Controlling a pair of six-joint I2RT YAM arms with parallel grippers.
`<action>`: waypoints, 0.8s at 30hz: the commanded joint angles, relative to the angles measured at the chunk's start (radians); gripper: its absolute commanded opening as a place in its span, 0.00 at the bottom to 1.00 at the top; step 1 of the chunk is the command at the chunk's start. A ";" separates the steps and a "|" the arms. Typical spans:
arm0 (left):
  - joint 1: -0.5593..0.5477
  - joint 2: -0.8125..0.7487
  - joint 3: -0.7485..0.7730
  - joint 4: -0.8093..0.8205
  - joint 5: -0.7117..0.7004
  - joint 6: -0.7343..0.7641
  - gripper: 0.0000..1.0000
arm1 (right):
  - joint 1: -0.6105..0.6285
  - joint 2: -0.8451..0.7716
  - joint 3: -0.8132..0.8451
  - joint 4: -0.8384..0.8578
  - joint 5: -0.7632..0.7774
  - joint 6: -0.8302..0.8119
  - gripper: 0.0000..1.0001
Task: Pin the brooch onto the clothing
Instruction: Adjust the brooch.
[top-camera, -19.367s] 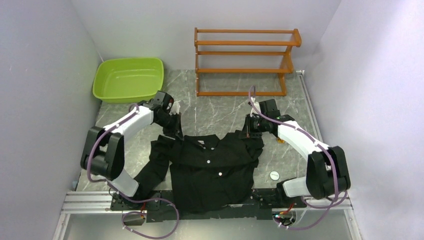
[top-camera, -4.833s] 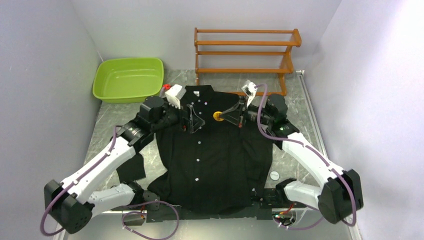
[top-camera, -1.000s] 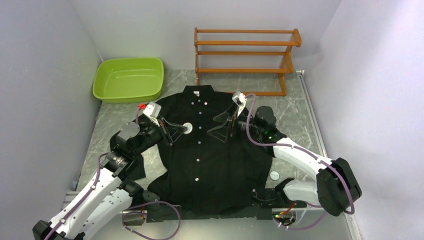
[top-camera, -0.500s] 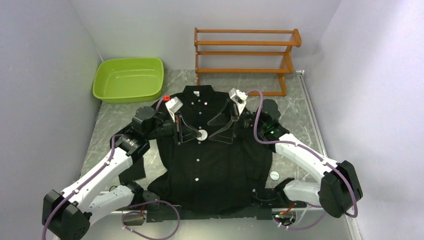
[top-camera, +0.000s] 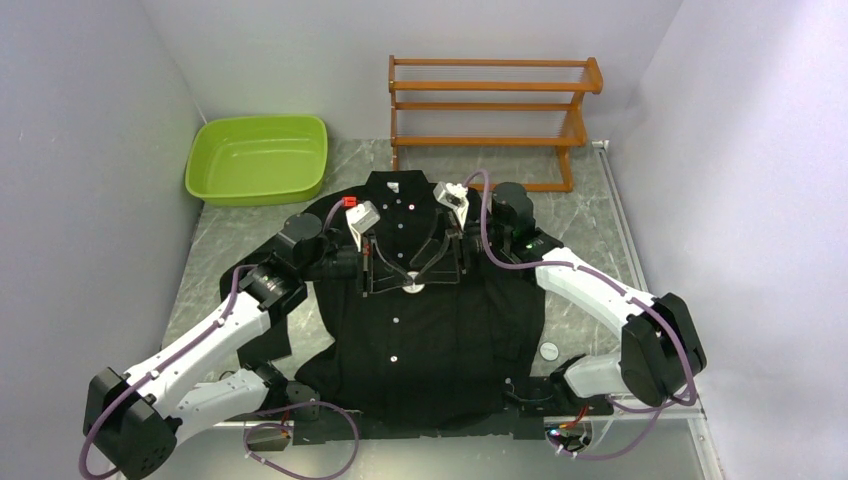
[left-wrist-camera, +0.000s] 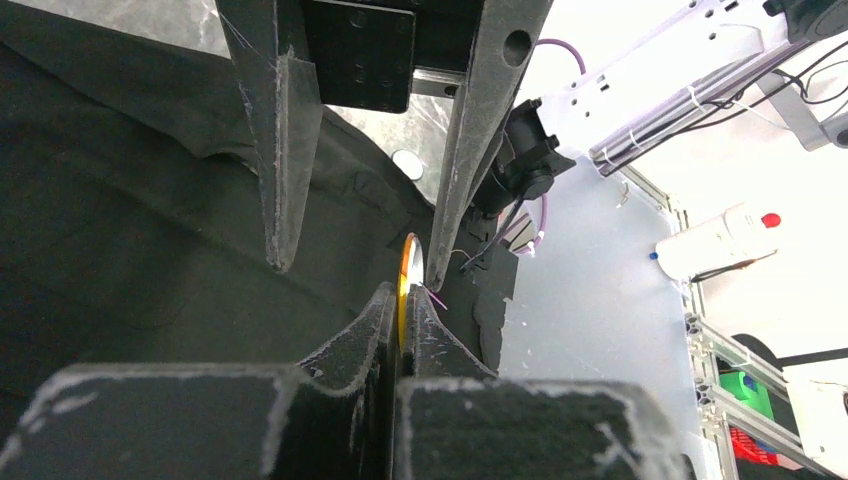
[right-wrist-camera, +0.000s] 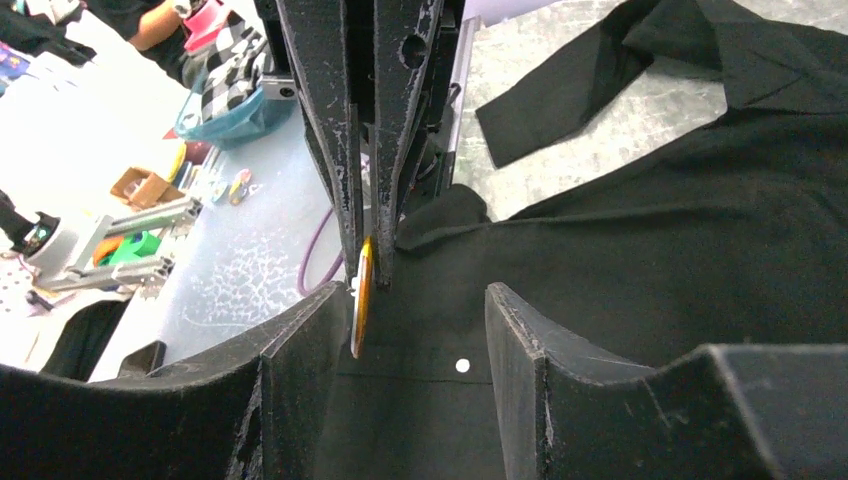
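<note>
The clothing, a black button-up shirt, lies flat on the table with its collar at the far side. Above its chest my left gripper is shut on the brooch. The left wrist view shows the brooch as a thin orange edge pinched between the fingertips of the left gripper. My right gripper faces it, open. The brooch hangs edge-on just inside the right gripper's left finger, with a wide gap to the other finger. A white button shows below on the shirt.
A green basin sits at the back left and a wooden rack at the back centre. A small round disc lies on the table right of the shirt hem. One sleeve lies folded out to the side.
The left gripper carried the brooch right and nearer, to the middle of the chest. The right gripper swung left to meet it, and its jaws have narrowed around the brooch.
</note>
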 joint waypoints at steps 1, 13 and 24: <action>-0.007 -0.026 0.033 0.021 -0.001 0.030 0.03 | 0.000 -0.017 0.041 -0.044 -0.071 -0.082 0.60; -0.010 -0.035 0.030 0.007 -0.010 0.027 0.03 | 0.000 -0.020 0.031 -0.009 -0.105 -0.060 0.29; -0.012 -0.041 0.031 -0.050 -0.102 0.027 0.50 | -0.002 -0.036 0.033 -0.059 -0.039 -0.109 0.00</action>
